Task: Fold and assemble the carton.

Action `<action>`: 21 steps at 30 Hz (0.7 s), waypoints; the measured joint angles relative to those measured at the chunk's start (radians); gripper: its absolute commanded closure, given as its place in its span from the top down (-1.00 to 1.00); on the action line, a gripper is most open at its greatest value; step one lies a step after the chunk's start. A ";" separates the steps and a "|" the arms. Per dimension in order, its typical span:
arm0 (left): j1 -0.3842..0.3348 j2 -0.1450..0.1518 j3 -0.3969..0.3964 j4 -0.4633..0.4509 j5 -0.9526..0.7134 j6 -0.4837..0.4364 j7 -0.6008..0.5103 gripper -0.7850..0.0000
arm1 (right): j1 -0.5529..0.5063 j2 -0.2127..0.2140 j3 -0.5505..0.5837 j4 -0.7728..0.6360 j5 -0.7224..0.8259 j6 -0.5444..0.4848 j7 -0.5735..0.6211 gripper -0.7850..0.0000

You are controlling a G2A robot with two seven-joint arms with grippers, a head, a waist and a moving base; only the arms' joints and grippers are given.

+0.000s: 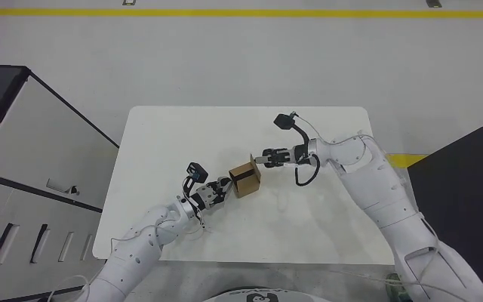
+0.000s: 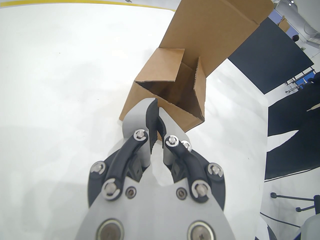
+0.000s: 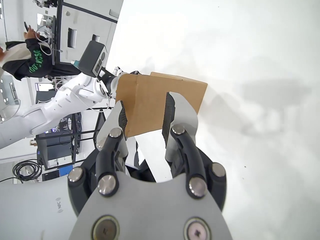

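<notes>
Closest in the left wrist view, the left gripper (image 2: 156,104) has its fingers drawn almost together at the near rim of the carton's (image 2: 150,76) open mouth. It seems to pinch that cardboard wall, though the contact itself is hard to make out. Beyond the fingertips, one short flap folds inward over the opening and a long flap stands up at the far side.

From the right wrist camera, the right gripper (image 3: 147,113) is partly open, with a brown flap of the carton (image 3: 175,86) between its two pads; it is not clamped.

In the top view the left gripper (image 1: 221,187) sits just left of frame centre, touching the carton (image 1: 245,180). The carton rests near the middle of the white table (image 1: 151,151). The right gripper (image 1: 259,159) meets its upper right corner, on the opposite side.

Farther off, a grey cabinet (image 1: 38,151) fills the left edge, and a yellow floor line (image 1: 241,12) runs across the top.
</notes>
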 measured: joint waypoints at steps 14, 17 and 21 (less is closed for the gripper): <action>0.000 0.000 0.000 0.000 0.000 0.000 0.000 -1.00 | 0.045 0.000 -0.061 -0.077 -0.095 0.049 0.048 -0.14; 0.000 0.000 0.000 0.000 0.000 0.000 0.000 -1.00 | 0.056 -0.002 -0.074 -0.087 -0.107 0.059 0.055 -0.15; 0.000 0.000 0.000 0.000 0.000 0.000 0.000 -1.00 | 0.070 -0.004 -0.092 -0.098 -0.124 0.077 0.065 -0.30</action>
